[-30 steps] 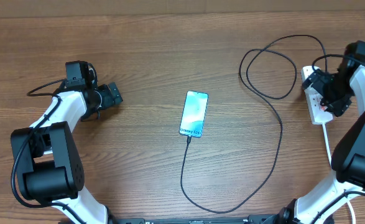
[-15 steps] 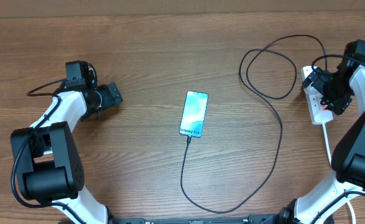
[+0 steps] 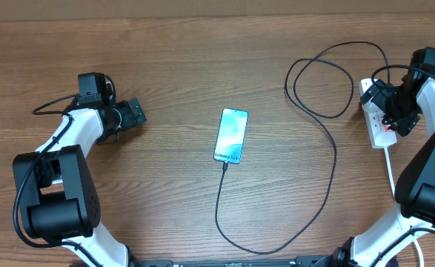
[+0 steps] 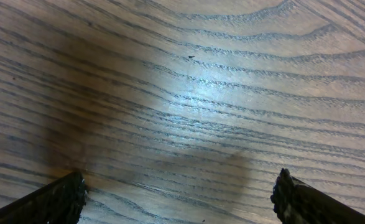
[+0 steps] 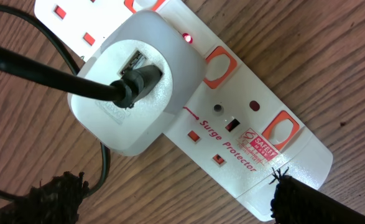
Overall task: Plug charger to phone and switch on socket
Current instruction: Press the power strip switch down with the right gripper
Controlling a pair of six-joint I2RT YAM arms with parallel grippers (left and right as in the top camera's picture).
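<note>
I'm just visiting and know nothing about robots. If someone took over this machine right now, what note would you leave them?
Left gripper: open, idle over bare table.
Right gripper: open, hovering over the socket.
Phone: mid-table, screen lit. The charger runs from its near end to a white adapter in the socket.
Done: both ends look plugged in; a red light glows on the socket.
Left: confirm the socket is on; I cannot tell.

Even bright light, sharp, tabletop (image 4: pixel 194 93) glare
</note>
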